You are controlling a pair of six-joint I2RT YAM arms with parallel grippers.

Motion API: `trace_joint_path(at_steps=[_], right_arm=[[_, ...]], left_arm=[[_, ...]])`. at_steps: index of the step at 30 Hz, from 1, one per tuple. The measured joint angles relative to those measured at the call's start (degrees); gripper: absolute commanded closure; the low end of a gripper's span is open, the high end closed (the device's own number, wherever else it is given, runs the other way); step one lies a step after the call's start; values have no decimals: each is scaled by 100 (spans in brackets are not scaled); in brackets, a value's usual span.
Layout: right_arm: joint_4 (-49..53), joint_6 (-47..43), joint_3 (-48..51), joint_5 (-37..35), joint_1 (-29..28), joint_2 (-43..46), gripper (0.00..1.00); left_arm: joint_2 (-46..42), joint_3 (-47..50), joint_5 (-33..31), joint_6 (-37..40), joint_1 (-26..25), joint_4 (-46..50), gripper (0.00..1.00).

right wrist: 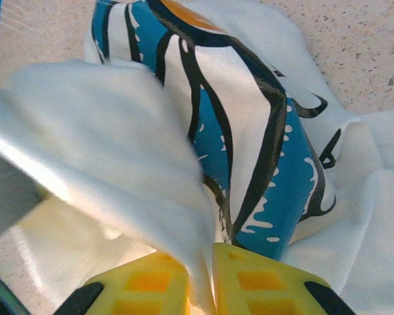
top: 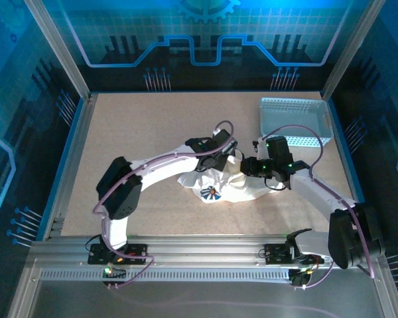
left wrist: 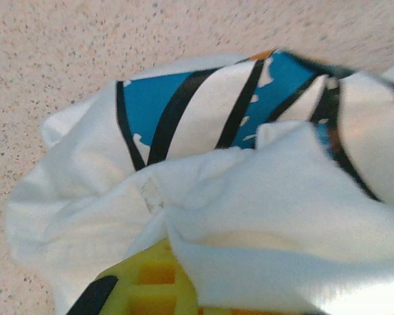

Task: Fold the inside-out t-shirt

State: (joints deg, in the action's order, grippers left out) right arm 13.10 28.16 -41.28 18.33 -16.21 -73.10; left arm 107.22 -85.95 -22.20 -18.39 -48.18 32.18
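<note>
Two grippers meet over a crumpled white t-shirt [top: 219, 189] near the middle of the table [top: 139, 132]. From above, we see the left gripper [top: 229, 158] and the right gripper [top: 244, 165] close together at a raised peak of cloth. The rest of the shirt lies heaped just in front of them, its logo [top: 210, 193] facing up. A basket [top: 295, 122] stands well apart at the far right corner.

From the left wrist, we look down on white folds and blue-and-black print draped over one yellow finger [left wrist: 144, 285]. The jaws are pressed together and the cloth looks caught in them, though the folds hide the pinch itself.

From the right wrist, we see two yellow fingers [right wrist: 262, 289] part open around a thin fold of white cloth, not yet pinching it.

We judge the shirt light, soft and limp. It will sag from any hold, drag along the table and keep no shape of its own. A pinch in a mid-panel bunch lifts only a lump, so the hem, the shoulder seams or the sleeve edges look the better places to take hold, one to each gripper, to spread it flat.
</note>
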Motion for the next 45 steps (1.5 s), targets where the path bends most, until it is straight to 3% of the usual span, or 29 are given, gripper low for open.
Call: trace_joint_path(at_steps=[6, 14, 21, 24, 28, 30, 45], right_arm=[[59, -138, -251, -138, -83, -118, 76], [264, -450, -575, -308, -431, 151, 46], [367, -938, -638, -619, -955, 354, 46], [387, -1093, -684, -645, -1093, 162, 54], [411, -1231, -708, -656, -1309, 72, 90], [457, -1226, -822, -704, -1303, 0, 100], [398, -1217, -682, -522, -1010, 313, 100]], left_arm=[[-984, 407, 415, -122, -9, -273, 100], [-1381, 1025, 1010, -271, -9, -643, 100], [-1648, 1692, 1611, -271, -9, -1091, 100], [-1744, 1821, 1781, -278, -4, -1204, 100], [-1805, 1945, 1915, -289, 2, -1292, 100], [-1805, 1989, 1952, -289, 2, -1331, 99], [-2175, 2623, 2295, -221, 219, -1622, 93]])
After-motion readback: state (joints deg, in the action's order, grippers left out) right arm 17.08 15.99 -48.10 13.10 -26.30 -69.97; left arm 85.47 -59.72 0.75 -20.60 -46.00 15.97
